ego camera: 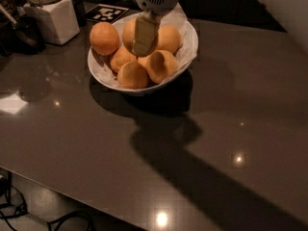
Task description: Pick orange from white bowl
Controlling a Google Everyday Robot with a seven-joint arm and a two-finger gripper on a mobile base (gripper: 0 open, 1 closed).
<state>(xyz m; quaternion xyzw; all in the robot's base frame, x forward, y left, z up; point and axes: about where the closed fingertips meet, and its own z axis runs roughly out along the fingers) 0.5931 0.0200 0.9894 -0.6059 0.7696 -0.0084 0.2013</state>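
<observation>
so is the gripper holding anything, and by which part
Cannot tell. The gripper is above the white bowl, overlapping the back orange, but whether it grips that fruit is hidden.

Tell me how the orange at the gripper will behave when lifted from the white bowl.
The orange at the gripper looks round and matte: probably firm, not slippery, apt to roll. Lifting it may shift neighbours piled in the white bowl.
</observation>
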